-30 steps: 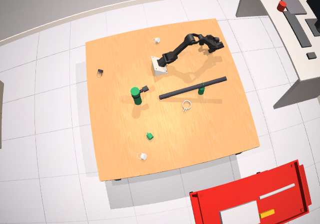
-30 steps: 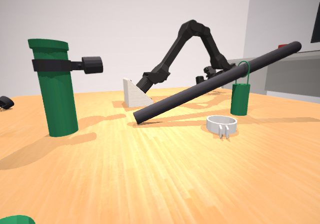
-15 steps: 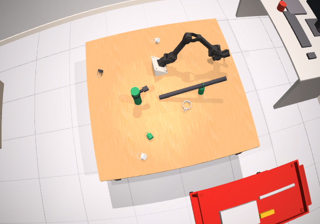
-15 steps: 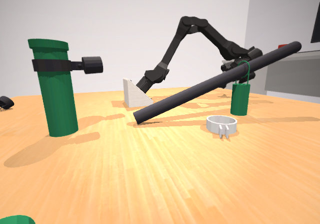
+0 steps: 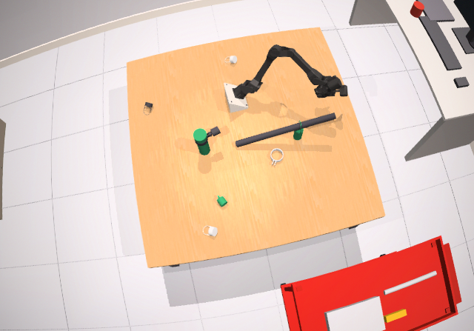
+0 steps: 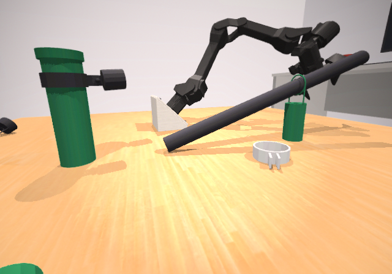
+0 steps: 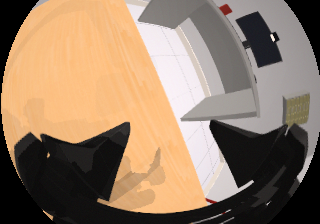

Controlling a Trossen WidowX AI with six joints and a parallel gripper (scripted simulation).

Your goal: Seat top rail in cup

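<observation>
The dark rail (image 5: 267, 135) (image 6: 221, 116) slants through the loop (image 6: 304, 94) on the small green post (image 5: 297, 134) (image 6: 293, 122). Its near end is low, at or close to the table, to the right of the big green post (image 5: 204, 149) (image 6: 71, 122) and apart from it. The black band (image 6: 63, 79) sits just under the post cap (image 5: 199, 134) (image 6: 60, 54). The rail-end cup (image 5: 215, 131) (image 6: 114, 79) sticks out from it, higher than the rail's low end. My gripper (image 6: 321, 90) (image 7: 171, 125) is open and empty, pointing down behind the rail's raised far half; any contact is unclear.
A white ring clamp (image 5: 282, 150) (image 6: 259, 154) lies in front of the rail. A green cap (image 5: 221, 201), two white loop caps (image 5: 212, 231) (image 5: 232, 59) and a small black fitting (image 5: 148, 105) lie farther off. The table (image 5: 172, 205) has its right edge near my gripper.
</observation>
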